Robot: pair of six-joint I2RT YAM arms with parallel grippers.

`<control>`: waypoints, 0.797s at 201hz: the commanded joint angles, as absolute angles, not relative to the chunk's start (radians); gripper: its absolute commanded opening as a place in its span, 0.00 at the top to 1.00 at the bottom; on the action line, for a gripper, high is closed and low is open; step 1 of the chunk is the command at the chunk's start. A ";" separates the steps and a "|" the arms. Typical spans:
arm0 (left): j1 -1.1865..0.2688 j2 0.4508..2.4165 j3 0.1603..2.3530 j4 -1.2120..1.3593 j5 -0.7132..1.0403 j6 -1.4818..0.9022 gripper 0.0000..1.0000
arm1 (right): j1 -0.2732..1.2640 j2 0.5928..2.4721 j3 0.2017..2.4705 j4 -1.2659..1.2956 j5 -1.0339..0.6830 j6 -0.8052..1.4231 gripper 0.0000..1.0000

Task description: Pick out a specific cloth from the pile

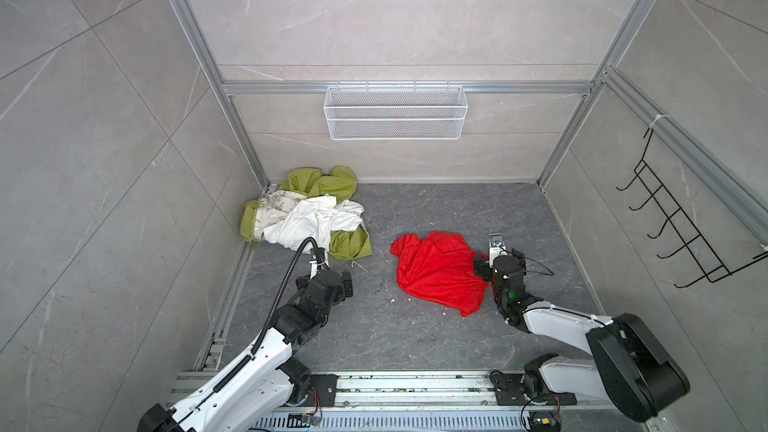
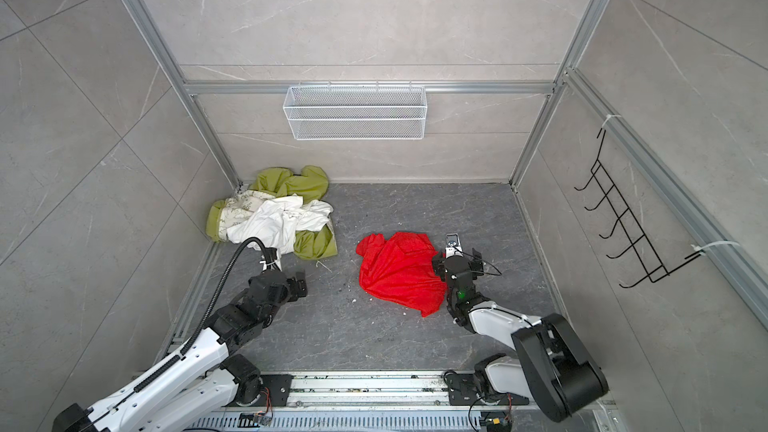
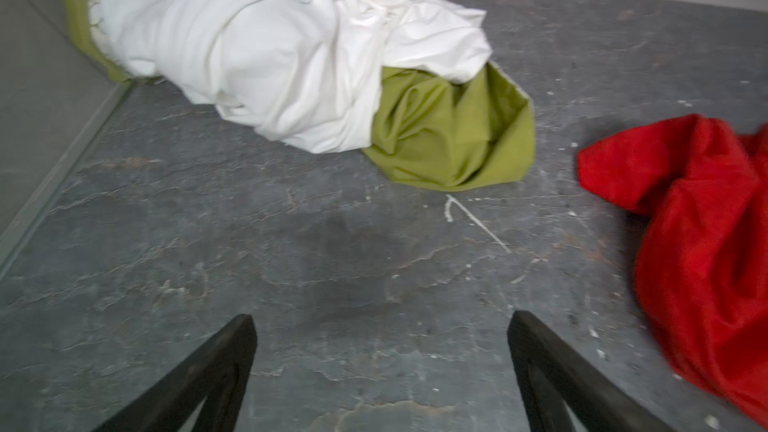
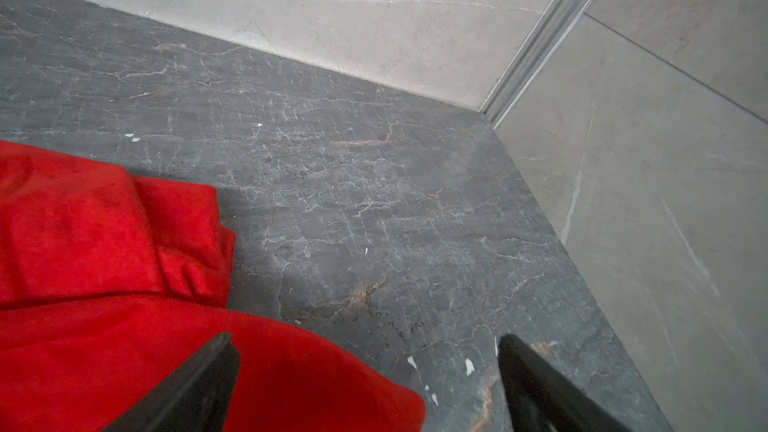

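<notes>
The red cloth (image 1: pixel 436 272) (image 2: pixel 399 274) lies crumpled on the dark floor, apart from the pile, in both top views. The pile (image 1: pixel 307 209) (image 2: pixel 274 211) of olive-green, white and leaf-print cloths sits in the back left corner. My right gripper (image 4: pixel 365 340) (image 1: pixel 498 261) is open at the cloth's right edge. One of its fingers (image 4: pixel 208 376) hangs over the red fabric (image 4: pixel 104 284), the other over bare floor, and nothing is gripped. My left gripper (image 3: pixel 380 317) (image 1: pixel 347 280) is open and empty over bare floor, with the pile (image 3: pixel 291 56) ahead and the red cloth (image 3: pixel 706 243) to one side.
A white wire basket (image 1: pixel 395 112) hangs on the back wall and a black hook rack (image 1: pixel 673 234) on the right wall. Aluminium posts and grey walls enclose the floor. A metal rail (image 1: pixel 415 384) carrying both arm bases runs along the front.
</notes>
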State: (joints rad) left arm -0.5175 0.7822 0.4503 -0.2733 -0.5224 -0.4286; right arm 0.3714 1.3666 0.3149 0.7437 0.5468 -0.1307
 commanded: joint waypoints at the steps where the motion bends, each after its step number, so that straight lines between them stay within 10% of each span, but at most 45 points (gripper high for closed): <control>1: -0.416 0.777 0.449 -0.192 -0.494 -0.353 0.03 | 0.363 1.427 0.288 1.008 0.573 -0.174 0.00; 160: -0.081 1.216 0.510 0.182 -0.275 -0.038 0.02 | 0.117 1.516 0.331 0.938 0.317 0.068 0.00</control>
